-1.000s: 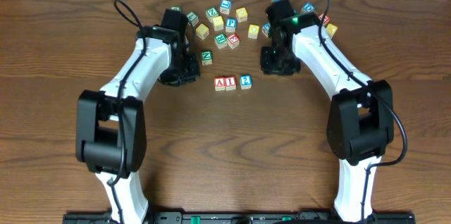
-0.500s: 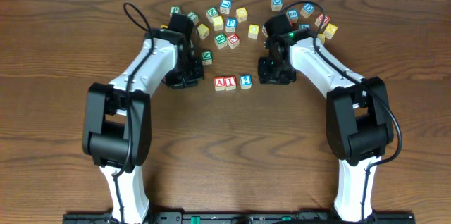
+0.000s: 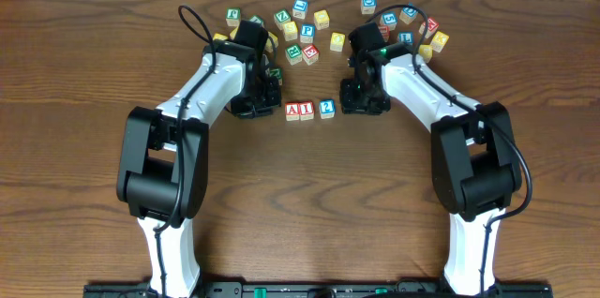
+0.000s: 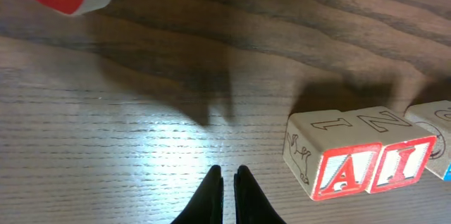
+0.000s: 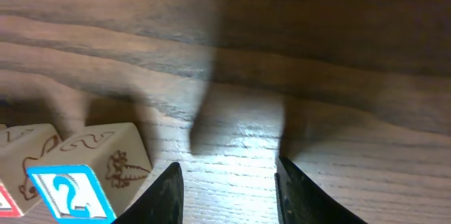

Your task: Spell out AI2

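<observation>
Three wooden blocks sit in a row mid-table: a red A block [image 3: 293,111], a red I block [image 3: 306,111] and a blue 2 block [image 3: 326,108]. My left gripper [image 3: 267,101] is shut and empty, low over the table just left of the A block [image 4: 337,165]; the I block [image 4: 399,160] touches the A block. My right gripper [image 3: 352,99] is open and empty, just right of the 2 block [image 5: 84,182], with bare wood between its fingers [image 5: 169,192].
Several loose letter blocks lie scattered at the back, such as a green one [image 3: 293,52], a blue P block [image 3: 307,31] and a yellow one [image 3: 439,41]. A green block [image 3: 275,75] sits beside the left wrist.
Both arms have moved inward toward the A I 2 row. The left gripper came right toward the A block; the right gripper came left toward the 2 block. The blocks stayed put.
</observation>
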`<action>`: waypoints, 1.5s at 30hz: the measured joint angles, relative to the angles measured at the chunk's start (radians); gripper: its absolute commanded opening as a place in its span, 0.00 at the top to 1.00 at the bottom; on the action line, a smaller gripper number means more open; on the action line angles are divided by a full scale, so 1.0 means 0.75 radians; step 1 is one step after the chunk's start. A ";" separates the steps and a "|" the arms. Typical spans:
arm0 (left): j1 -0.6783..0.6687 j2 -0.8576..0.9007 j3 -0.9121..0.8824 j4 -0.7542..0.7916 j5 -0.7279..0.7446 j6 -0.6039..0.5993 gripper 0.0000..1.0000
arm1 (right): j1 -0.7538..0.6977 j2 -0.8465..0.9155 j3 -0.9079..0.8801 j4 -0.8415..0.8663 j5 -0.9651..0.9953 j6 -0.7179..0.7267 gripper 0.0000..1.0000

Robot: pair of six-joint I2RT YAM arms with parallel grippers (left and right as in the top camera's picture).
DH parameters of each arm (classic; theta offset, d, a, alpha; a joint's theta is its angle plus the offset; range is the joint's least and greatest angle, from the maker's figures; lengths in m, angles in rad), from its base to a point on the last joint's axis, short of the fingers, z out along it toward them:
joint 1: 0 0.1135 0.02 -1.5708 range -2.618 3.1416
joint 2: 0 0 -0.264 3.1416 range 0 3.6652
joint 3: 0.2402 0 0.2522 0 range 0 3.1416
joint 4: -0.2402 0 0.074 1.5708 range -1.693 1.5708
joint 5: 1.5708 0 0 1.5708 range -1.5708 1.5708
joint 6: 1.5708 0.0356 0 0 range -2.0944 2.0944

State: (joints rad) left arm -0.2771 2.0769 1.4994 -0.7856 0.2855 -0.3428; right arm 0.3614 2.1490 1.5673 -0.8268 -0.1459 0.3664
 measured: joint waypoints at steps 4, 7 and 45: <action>-0.007 0.000 0.000 0.004 0.002 0.000 0.92 | 0.005 0.000 0.000 0.006 -0.001 0.000 0.63; -0.018 0.000 0.000 0.011 0.002 0.000 0.92 | 0.005 0.000 0.000 0.006 -0.001 0.000 0.63; -0.126 0.000 0.000 0.118 0.007 0.034 0.92 | 0.026 0.000 0.000 0.012 -0.024 0.001 0.66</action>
State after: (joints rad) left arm -0.3714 2.0769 1.4994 -0.6971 0.2905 -0.3176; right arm 0.3813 2.1490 1.5673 -0.8181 -0.1642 0.3672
